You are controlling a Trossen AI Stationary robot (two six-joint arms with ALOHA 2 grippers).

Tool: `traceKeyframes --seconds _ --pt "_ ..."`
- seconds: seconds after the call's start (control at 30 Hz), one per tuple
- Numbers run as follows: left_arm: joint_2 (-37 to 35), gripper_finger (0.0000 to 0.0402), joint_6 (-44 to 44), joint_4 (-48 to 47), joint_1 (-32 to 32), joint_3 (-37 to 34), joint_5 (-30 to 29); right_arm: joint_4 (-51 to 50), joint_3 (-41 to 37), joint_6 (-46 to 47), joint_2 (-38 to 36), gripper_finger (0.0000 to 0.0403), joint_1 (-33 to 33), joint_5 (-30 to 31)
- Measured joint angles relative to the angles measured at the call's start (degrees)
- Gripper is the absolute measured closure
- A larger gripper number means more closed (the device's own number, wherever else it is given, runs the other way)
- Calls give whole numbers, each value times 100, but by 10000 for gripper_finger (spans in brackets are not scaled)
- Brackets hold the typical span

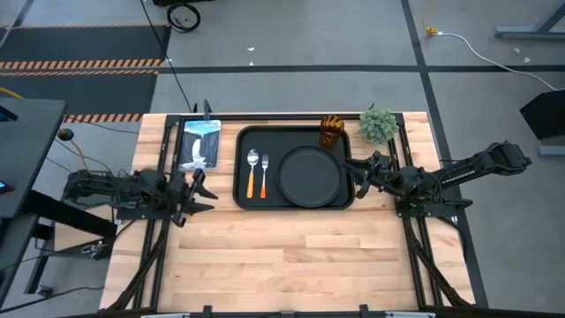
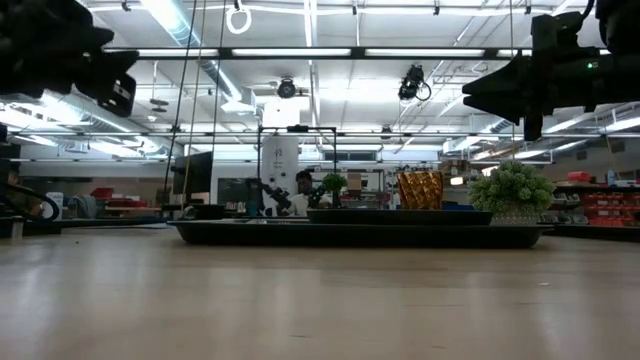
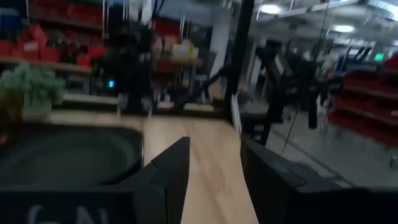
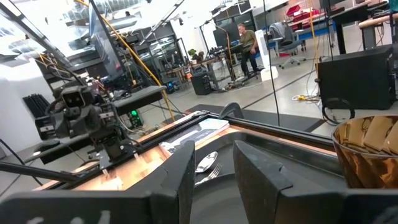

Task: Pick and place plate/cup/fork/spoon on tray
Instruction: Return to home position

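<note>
The black tray [image 1: 240, 199] lies at the table's far middle. On it are the round black plate [image 1: 311, 175], the spoon [image 1: 252, 172] with its orange handle, and the fork [image 1: 264, 170] beside it. The amber cup [image 1: 330, 132] stands upright in the tray's far right corner and also shows in the low view [image 2: 420, 189]. My left gripper [image 1: 203, 187] hovers open and empty just left of the tray. My right gripper [image 1: 365, 168] hovers open and empty at the tray's right rim. Both are raised above the table in the low view.
A small green potted plant [image 1: 378, 124] stands at the far right, beside the cup. A blue-and-white packet [image 1: 199, 144] lies left of the tray. The near half of the wooden table [image 1: 291, 256] is bare. A person [image 4: 249, 40] stands far off in the room.
</note>
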Motion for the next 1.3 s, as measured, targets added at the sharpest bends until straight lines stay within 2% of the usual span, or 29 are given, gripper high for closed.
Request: traceKeyframes --seconds 0.17,1.3 --pt "1 255 183 -443 3 -2 -11 0 0 1 -1 287 2 -2" --pt "2 255 223 -448 3 -4 -23 -2 0 1 1 287 0 -2"
